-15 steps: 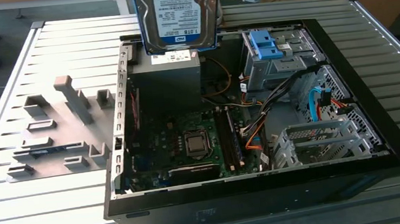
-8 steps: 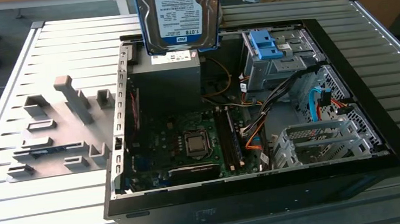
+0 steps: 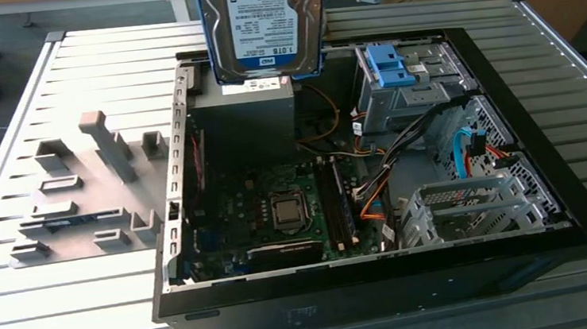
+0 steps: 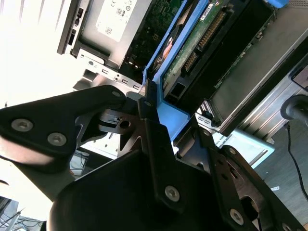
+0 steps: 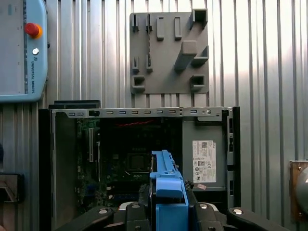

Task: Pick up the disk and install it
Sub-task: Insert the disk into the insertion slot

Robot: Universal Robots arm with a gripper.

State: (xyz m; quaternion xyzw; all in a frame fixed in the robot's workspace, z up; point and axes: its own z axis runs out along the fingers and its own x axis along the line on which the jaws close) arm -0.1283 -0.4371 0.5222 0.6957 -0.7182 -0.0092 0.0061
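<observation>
The disk (image 3: 260, 24), a silver-grey drive with a white-and-blue label in a blue carrier frame, hangs upright in the air over the back of the open computer case (image 3: 569, 216). In the second wrist view my gripper (image 4: 168, 115) is shut on the disk's blue frame (image 4: 171, 111), and the green circuit board (image 4: 192, 45) on the disk's underside faces the camera. In the first wrist view the blue frame (image 5: 167, 192) stands between my black fingers (image 5: 139, 211), high above the motherboard.
Inside the case are a dark grey box with a white sticker (image 3: 247, 113), a drive bay with a blue bracket (image 3: 392, 64) and a metal drive cage (image 3: 468, 209). A grey fixture board (image 3: 83, 191) lies on the slatted table at the exterior view's left. A pendant (image 5: 21, 48) lies nearby.
</observation>
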